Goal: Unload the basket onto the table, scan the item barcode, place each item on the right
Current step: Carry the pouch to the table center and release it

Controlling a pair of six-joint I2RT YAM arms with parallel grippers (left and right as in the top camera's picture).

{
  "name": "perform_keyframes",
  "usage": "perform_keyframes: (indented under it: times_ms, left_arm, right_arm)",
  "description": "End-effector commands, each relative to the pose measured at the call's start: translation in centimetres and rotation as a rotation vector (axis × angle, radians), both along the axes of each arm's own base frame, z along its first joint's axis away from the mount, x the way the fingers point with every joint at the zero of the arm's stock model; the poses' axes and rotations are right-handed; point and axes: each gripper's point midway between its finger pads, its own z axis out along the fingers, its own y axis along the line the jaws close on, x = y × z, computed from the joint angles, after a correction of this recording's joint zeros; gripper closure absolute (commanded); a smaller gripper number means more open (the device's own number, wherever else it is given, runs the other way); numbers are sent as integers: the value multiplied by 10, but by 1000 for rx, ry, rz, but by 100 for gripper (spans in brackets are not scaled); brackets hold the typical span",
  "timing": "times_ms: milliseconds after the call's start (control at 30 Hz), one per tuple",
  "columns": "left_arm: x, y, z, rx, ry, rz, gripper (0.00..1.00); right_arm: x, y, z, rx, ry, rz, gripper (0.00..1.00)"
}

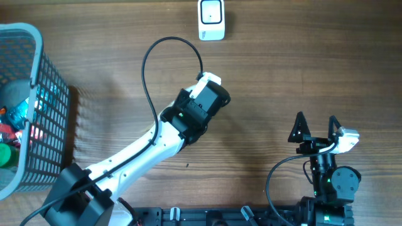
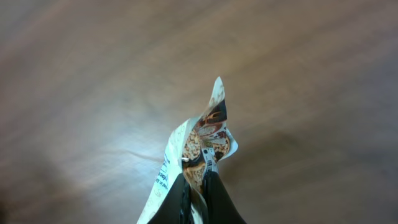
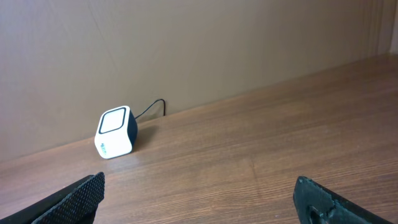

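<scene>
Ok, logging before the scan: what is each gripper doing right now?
Left gripper: closed on the crinkled printed food packet.
Right gripper: open, holding nothing.

You have a brown wood-grain table (image 1: 314,63), a white scanner (image 1: 211,19) with navy sides, a grey grid-pattern basket (image 1: 53,119), and a white packet (image 2: 205,140) printed orange-brown.
</scene>
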Motion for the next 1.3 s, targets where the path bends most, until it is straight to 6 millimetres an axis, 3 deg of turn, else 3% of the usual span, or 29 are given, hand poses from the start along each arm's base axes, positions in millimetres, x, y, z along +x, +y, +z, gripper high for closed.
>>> perform_keyframes:
  times_ms: [0,67,267,333,467,600,633,700,800,1000,1100,1267]
  left_arm:
    - [12,27,7,105,-141,110,96]
    - [17,37,1,154,-205,157,96]
    - [19,55,-68,482,-129,131,96]
    - [15,55,-77,533,-120,122,96]
    - [0,19,-69,541,-187,41,96]
    - [-20,-24,-44,591,-329,-47,96]
    - [-21,-26,-36,610,-364,-40,96]
    - [-17,-19,-22,652,-408,6,96]
    - [-1,6,-8,670,-404,90,96]
    - [40,43,19,434,-529,363,96]
    - [47,52,16,359,-535,405,96]
    - [47,36,-13,284,-431,298,91]
  right_arm:
    - [0,-1,2,3,-7,-7,0]
    - [0,-1,2,3,-7,-7,0]
    - [0,-1,2,3,-7,-7,0]
    - [0,-1,2,3,-8,-7,0]
    - [0,-1,2,3,-7,-7,0]
    - [0,-1,2,3,-8,-7,0]
    - [0,-1,2,3,-7,-7,0]
    - [0,-1,2,2,-8,-7,0]
    - [0,-1,2,3,-7,-7,0]
    - [0,-1,2,2,-8,-7,0]
    - [0,-1,2,3,-8,-7,0]
    - [0,-1,2,3,-8,-7,0]
